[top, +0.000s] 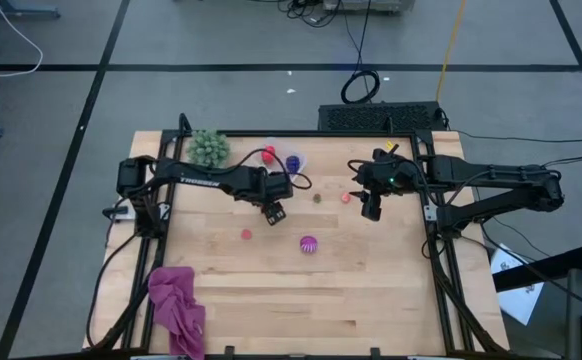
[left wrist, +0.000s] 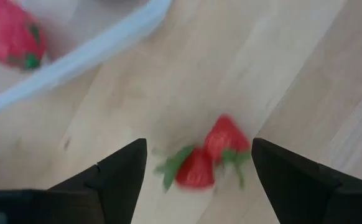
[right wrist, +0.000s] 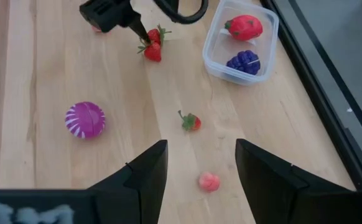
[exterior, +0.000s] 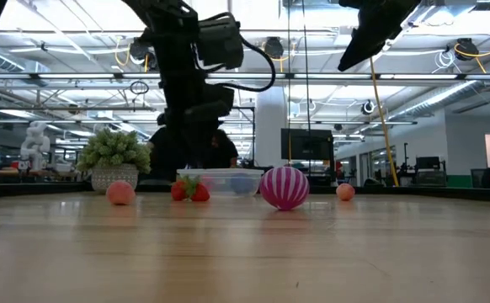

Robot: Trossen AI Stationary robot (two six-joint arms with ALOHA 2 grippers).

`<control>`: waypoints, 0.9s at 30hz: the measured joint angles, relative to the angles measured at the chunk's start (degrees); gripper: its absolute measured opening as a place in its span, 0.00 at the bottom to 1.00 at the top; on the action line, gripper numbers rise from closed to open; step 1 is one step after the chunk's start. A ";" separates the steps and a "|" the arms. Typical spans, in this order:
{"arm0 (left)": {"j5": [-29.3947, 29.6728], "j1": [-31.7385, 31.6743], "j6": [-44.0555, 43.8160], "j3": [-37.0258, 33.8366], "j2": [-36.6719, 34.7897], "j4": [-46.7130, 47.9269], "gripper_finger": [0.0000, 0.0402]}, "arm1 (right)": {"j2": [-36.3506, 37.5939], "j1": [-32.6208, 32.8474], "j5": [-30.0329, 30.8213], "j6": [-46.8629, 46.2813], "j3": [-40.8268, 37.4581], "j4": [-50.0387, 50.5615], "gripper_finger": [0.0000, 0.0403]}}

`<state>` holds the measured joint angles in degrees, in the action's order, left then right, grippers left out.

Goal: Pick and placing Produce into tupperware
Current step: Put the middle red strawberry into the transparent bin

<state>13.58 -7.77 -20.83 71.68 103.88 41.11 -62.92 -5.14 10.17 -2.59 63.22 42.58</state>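
Note:
A pair of red strawberries (left wrist: 209, 158) lies on the wooden table beside the clear tupperware (right wrist: 221, 65). My left gripper (left wrist: 198, 148) hovers open just over them, one finger on either side, pointing steeply down. Inside the tub rest a red fruit (right wrist: 244, 27) and a blue-purple fruit (right wrist: 243, 61). A magenta-striped ball (top: 308, 243), a small strawberry (right wrist: 190, 121) and two pink fruits (right wrist: 209, 182) (top: 246, 234) sit loose on the table. My right gripper (top: 371, 210) hangs open, high above the table's right half, with nothing between its fingers.
A green bushy plant (top: 209, 147) stands at the far left corner, next to the tub. A magenta cloth (top: 176, 305) lies crumpled at the near left edge. Bare wood stretches across the near half of the table (top: 371, 300).

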 joint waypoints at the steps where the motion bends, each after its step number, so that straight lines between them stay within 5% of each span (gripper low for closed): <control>1: -0.05 -0.13 0.43 -0.45 0.00 -0.78 0.74 | 0.00 0.02 -0.01 0.00 0.00 -0.08 0.45; 27: -0.97 -0.88 2.54 -1.48 6.58 -3.72 0.74 | 0.01 0.02 -0.02 0.05 0.00 -1.18 0.45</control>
<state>12.61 -8.64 -18.29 70.19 110.45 37.39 -62.91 -5.13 10.15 -2.55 63.22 41.41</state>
